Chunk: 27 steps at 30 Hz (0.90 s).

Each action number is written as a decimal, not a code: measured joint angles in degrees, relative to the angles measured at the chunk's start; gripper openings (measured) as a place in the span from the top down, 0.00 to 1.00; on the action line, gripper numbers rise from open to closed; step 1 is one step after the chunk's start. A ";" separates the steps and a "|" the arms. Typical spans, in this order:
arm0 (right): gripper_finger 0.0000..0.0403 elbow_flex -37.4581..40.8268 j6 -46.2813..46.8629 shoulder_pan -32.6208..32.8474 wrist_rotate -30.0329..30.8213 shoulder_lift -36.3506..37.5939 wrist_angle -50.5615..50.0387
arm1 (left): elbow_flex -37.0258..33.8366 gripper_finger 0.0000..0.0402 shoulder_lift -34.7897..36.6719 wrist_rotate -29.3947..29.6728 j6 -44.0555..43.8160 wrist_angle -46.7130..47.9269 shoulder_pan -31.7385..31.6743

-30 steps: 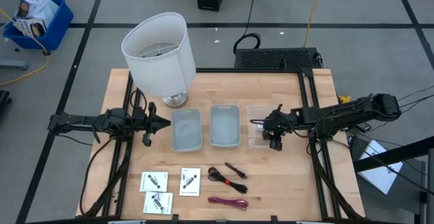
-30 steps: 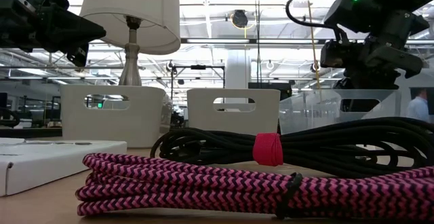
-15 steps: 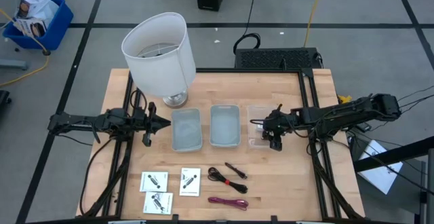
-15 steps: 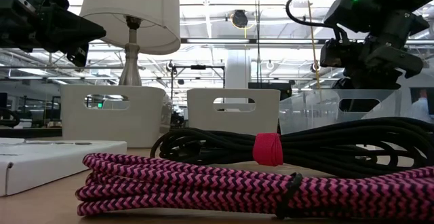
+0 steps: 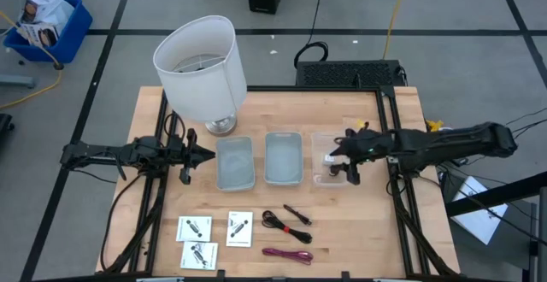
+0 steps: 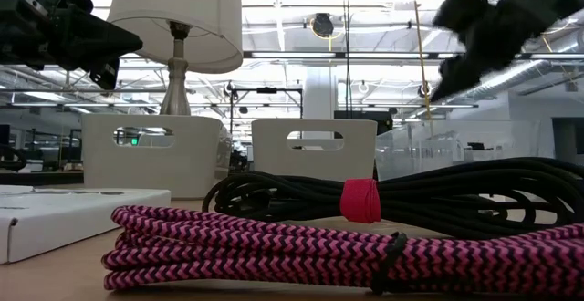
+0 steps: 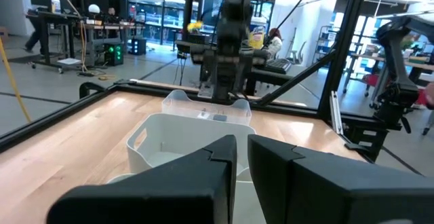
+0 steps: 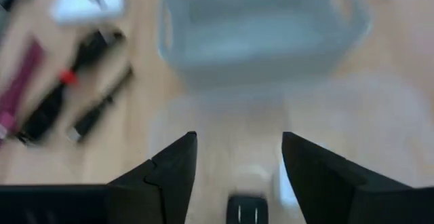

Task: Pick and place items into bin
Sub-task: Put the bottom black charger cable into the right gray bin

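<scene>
The right claw (image 5: 344, 161) hangs open and empty over the clear bin (image 5: 325, 158), a small black cube (image 8: 245, 210) lying inside, while the left claw (image 5: 205, 154), nearly closed and empty, waits beside the white bins

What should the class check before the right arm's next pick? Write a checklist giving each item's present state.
1. Right gripper fingers open, nothing between them: ok.
2. Right gripper raised above the clear bin: ok.
3. Black cube lying in the clear bin: ok.
4. Black cable and magenta cable binned: not ok, both on the table.
5. White packets binned: not ok, three on the table.
6. Left gripper out of the way, beside a white bin: ok.
</scene>
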State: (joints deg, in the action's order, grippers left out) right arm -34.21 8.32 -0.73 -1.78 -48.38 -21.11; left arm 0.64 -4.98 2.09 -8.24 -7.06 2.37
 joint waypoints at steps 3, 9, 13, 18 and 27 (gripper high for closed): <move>0.59 -1.95 -3.56 0.20 0.01 4.15 0.51 | 0.00 0.88 -0.01 0.00 0.66 0.56 0.01; 0.93 1.21 -15.82 1.29 0.04 11.05 8.68 | -0.02 0.88 -0.04 0.38 0.25 4.04 0.01; 0.96 6.48 -18.21 1.22 0.07 14.87 15.41 | -0.02 0.88 -0.04 1.18 -0.06 4.33 0.00; 0.99 16.03 -17.91 0.70 0.04 20.79 22.58 | -0.02 0.88 -0.02 1.20 -0.47 4.23 0.02; 1.00 25.39 -16.53 -1.22 -0.45 32.63 26.90 | -0.02 0.88 -0.01 1.15 -0.43 3.88 0.02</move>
State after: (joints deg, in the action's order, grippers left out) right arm -8.82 -8.21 -1.95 -2.24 -15.76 5.79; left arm 0.62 -4.99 3.23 -8.67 -3.18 2.39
